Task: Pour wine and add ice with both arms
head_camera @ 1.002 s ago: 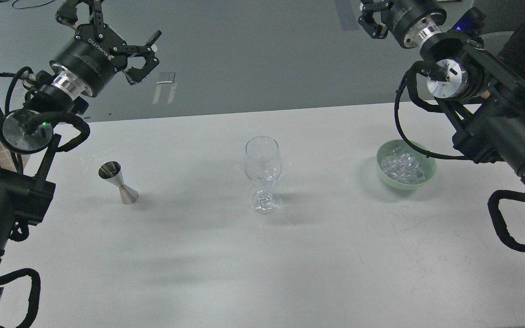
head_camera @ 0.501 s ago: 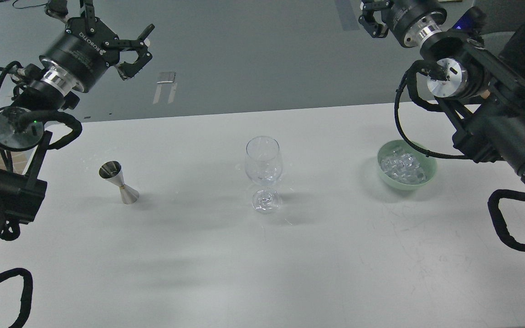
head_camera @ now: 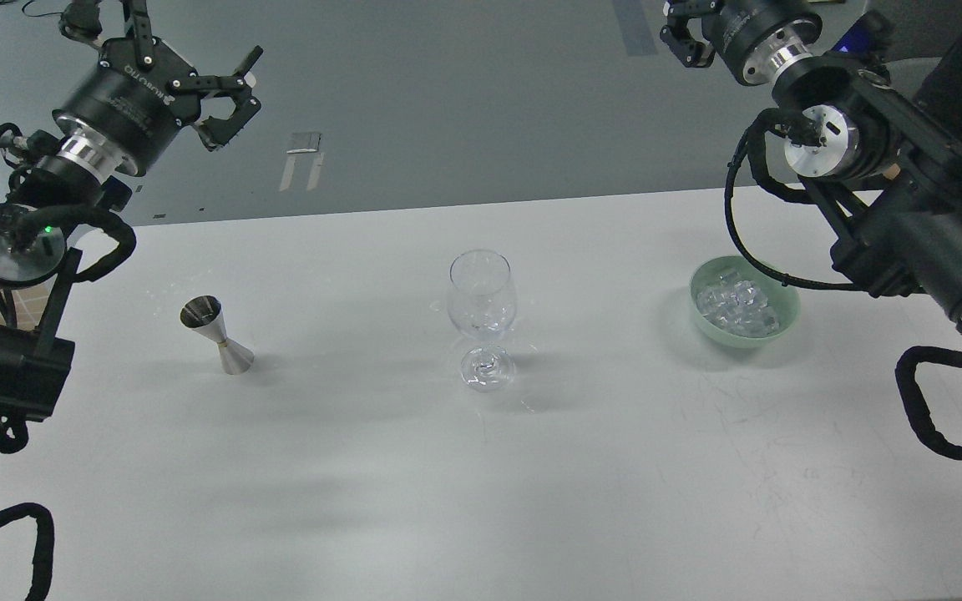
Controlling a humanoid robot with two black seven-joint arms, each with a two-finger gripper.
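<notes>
A clear stemmed wine glass [head_camera: 482, 313] stands upright and empty at the middle of the white table [head_camera: 481, 467]. A steel jigger [head_camera: 215, 334] stands to its left. A pale green bowl [head_camera: 788, 321] at the right holds a heap of clear ice cubes [head_camera: 738, 305]. My left gripper [head_camera: 164, 50] is raised high at the top left, beyond the table's far edge, its fingers spread open and empty. My right gripper [head_camera: 686, 29] is at the top edge, far above the bowl, mostly cut off by the frame.
Grey floor lies beyond the table's far edge. My right arm [head_camera: 907, 209] and its looped cables hang over the table's right side beside the bowl. My left arm [head_camera: 5, 334] stands along the left edge.
My left gripper has moved only slightly to the left. The right arm has barely moved. The glass, jigger and bowl stand as before.
</notes>
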